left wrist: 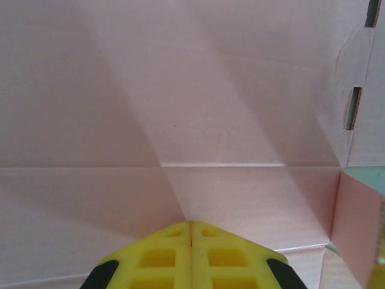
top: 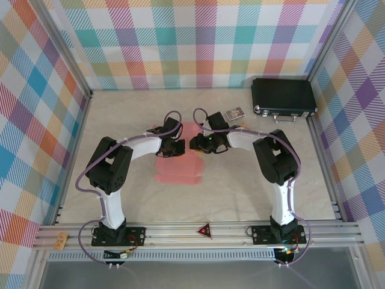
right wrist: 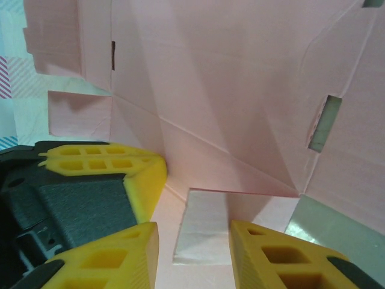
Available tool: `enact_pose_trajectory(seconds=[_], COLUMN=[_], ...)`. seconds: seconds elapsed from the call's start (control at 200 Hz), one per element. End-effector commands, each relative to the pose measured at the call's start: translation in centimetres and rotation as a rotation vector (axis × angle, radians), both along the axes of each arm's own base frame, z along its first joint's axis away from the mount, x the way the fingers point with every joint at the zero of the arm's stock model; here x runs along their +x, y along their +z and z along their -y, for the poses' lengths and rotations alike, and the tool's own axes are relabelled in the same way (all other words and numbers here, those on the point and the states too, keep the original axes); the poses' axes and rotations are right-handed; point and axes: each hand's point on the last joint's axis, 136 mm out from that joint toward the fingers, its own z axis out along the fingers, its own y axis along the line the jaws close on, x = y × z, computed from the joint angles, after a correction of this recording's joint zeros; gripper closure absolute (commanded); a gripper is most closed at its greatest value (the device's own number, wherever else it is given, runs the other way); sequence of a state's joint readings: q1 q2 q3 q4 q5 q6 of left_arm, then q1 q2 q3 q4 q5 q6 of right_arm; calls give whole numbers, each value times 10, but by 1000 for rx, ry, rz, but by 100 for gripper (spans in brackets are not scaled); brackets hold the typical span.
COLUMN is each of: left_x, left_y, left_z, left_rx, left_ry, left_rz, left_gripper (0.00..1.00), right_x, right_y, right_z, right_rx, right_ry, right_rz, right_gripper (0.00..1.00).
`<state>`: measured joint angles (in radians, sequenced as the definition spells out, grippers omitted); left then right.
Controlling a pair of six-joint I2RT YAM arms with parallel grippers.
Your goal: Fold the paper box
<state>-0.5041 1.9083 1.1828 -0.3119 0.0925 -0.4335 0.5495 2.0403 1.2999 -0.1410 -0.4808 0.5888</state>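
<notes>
L fingers (left wrist: 162, 260) closed at paper box (top: 179, 172), R fingers (right wrist: 272, 253) spread.

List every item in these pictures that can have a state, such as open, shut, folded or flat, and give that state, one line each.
paper box: partly folded, near part lying flat, far panels creased and raised.
left gripper: shut, tips against a crease of the box.
right gripper: open, a flap between its fingers.
black case: closed, lying flat.
small card: lying flat beside the case.

Salmon-pink paper box (top: 180, 171), yellow fingers (right wrist: 277, 253)
</notes>
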Motion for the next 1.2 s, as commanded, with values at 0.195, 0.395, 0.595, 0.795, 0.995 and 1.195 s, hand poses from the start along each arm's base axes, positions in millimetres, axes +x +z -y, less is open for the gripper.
enact_pose_trajectory(seconds=[0.195,0.395,0.595,0.795,0.995,1.195], left_x=[-22,-9,6,14,14,3], left_y=[-19,17,72,107,109,104], left_z=[-7,5,10,-10,-44,-65], left_rx=[62,24,7,45,80,79], left_ry=[-18,-61,-86,-60,0,30], left_rz=[-91,-38,67,157,156,129], left_gripper=[100,100,86,71,70,70], right_x=[5,6,12,21,30,34], right_y=[9,22,40,52,55,45], right_z=[-8,7,15,14,6,-7], right_rx=[23,-54,-114,-142,-149,-139], right_ry=[9,-5,-3,5,31,79], right_rz=[18,72,124,154,149,104], right_gripper=[63,63,63,63,63,64])
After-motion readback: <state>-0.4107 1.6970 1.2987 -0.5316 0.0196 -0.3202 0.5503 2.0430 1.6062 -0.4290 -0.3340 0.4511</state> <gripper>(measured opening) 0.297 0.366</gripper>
